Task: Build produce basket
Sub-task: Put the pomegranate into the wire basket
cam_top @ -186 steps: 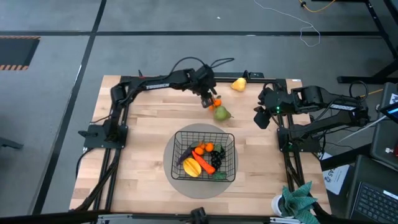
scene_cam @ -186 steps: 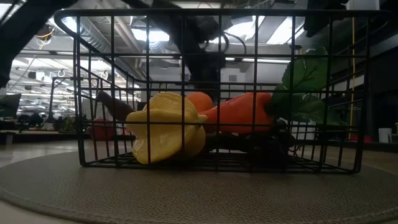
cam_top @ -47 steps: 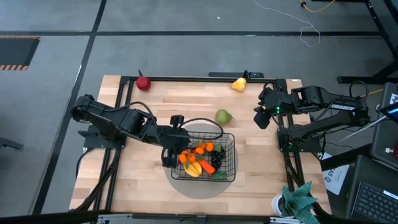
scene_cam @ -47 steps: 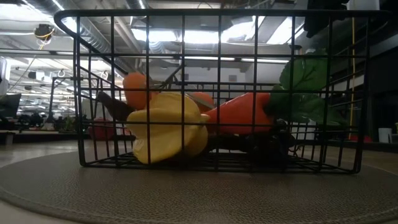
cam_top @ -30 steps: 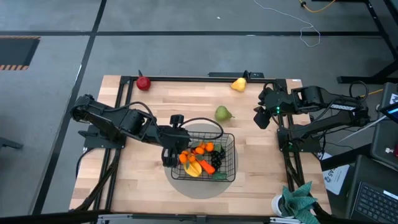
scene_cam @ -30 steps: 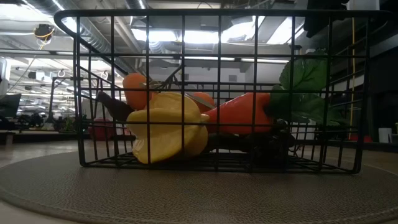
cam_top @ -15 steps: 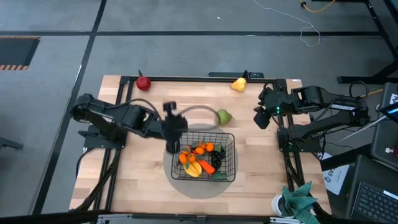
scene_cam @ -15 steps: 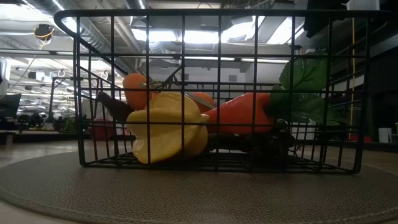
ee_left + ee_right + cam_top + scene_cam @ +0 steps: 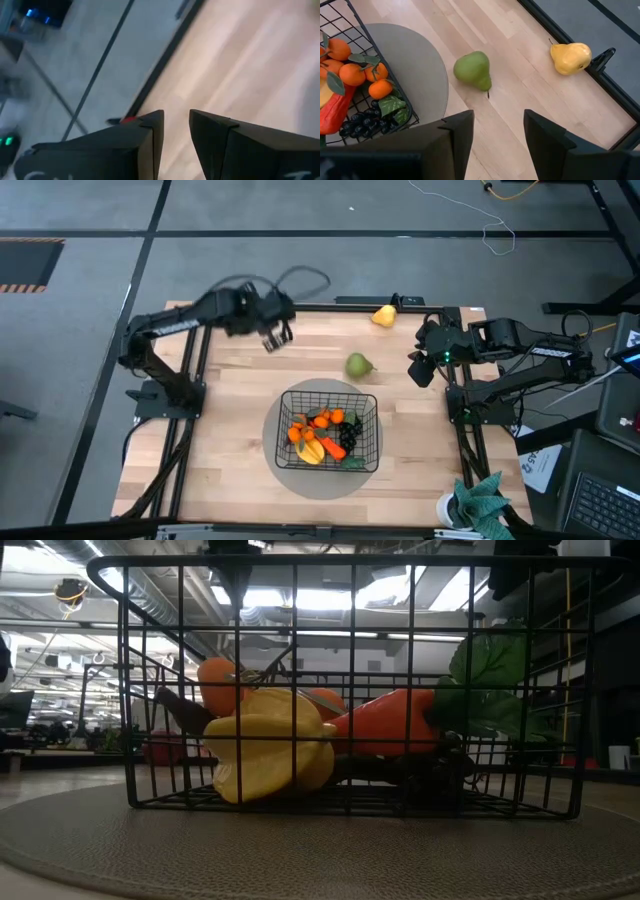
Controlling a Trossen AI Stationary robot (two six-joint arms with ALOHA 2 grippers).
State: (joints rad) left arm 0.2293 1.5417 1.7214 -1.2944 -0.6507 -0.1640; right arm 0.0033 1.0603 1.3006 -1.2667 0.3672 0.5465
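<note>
basket: black wire grid, upright on round mat, holding oranges, red pepper, yellow piece, grapes
green pear: on tabletop beyond basket
yellow pear: at far edge

A round grey mat lies on a light wooden table, near and ahead of the right arm's tip. Loose cables cross the grey floor.

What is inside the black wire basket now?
The basket holds small oranges, a red pepper, a yellow piece, dark grapes and green leaves. Anything beneath these is covered.
</note>
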